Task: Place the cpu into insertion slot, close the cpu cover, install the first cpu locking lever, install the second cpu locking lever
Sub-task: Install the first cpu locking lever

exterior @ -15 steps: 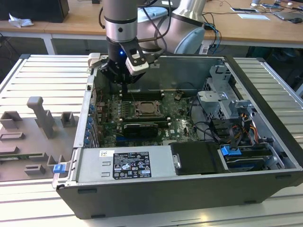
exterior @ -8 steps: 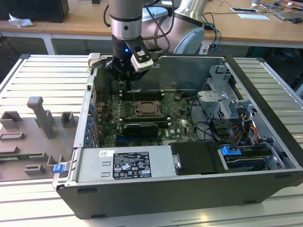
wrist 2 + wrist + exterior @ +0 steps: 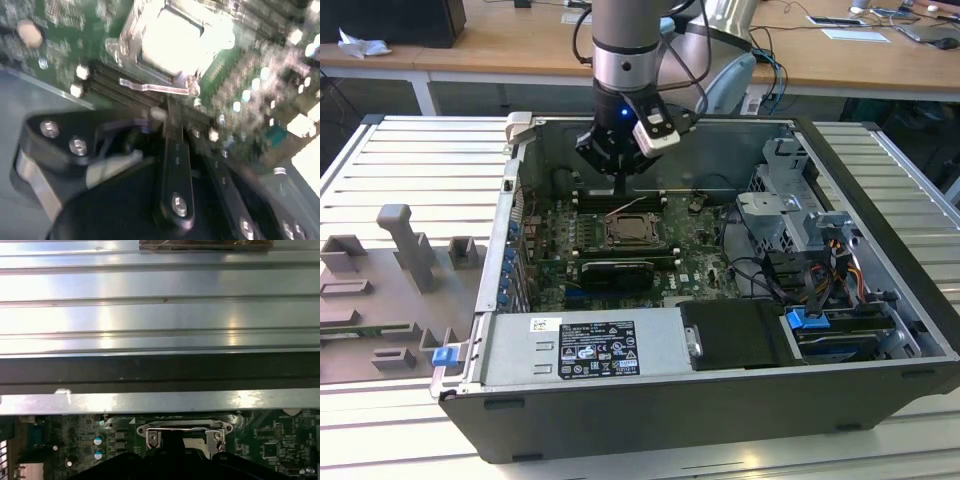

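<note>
The case lies open on the table. The board lies inside it, with the slot at its middle. The gripper hangs just beyond the slot's far edge. A drive cage stands at the exterior view's right.

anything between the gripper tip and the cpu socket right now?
In the second wrist view, a thin silver locking lever and black memory slots lie between the gripper and the cpu cover, with the cpu showing through it.

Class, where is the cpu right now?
The cpu sits in the insertion slot on the green board mid-case in the exterior view, just below the pincer and above a long black card.
</note>
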Robot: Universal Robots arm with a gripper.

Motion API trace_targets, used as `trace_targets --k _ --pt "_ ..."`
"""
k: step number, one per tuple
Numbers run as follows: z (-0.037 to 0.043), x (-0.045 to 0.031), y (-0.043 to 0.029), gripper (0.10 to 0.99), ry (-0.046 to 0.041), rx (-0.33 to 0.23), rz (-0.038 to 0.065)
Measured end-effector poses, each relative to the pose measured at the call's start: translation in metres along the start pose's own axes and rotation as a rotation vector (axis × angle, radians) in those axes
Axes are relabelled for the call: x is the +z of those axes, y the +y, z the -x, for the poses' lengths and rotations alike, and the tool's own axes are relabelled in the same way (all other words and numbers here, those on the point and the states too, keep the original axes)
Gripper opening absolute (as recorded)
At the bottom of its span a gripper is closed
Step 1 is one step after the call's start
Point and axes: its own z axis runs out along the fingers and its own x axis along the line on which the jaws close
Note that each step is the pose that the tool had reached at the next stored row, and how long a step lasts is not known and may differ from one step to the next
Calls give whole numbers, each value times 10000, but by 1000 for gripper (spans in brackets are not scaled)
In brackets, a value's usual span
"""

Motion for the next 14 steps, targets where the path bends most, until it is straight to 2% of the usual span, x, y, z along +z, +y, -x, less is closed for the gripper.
trace_targets --k 1,3,4,9,11,14 --pt "0 5 -1 106 -3 0 24" --pt "0 13 -3 106 -27 -5 158" --pt "0 16 -3 106 -37 -10 191" --pt "20 89 -3 106 -55 -274 204" --pt "23 114 -2 106 -46 -544 206" --pt "84 160 20 106 -42 -658 208"
